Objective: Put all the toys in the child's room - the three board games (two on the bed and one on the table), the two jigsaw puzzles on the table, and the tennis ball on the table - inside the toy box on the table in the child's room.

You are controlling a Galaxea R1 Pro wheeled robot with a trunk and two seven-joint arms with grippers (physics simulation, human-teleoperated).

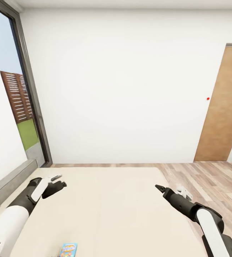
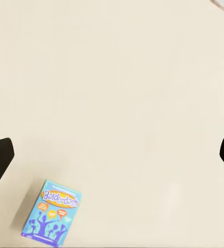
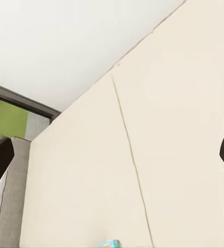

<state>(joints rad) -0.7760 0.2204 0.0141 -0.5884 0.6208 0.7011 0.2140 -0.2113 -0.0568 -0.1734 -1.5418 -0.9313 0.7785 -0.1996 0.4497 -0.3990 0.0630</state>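
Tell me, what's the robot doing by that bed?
It's tidying up toys. Right now it stands at the bed with both arms held out over the mattress. A small blue game box lies on the bed close to the robot. The left gripper is open above the mattress with the box nearby, and the right gripper is open too. Nothing has been picked up yet.

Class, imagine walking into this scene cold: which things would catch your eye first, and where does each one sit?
The wide beige bed fills the foreground, with a small blue board game lying flat on it near the robot, between the two arms. The left gripper and right gripper hover open over the mattress. Behind, a tall dark-framed window stands at left and a wooden door at right.
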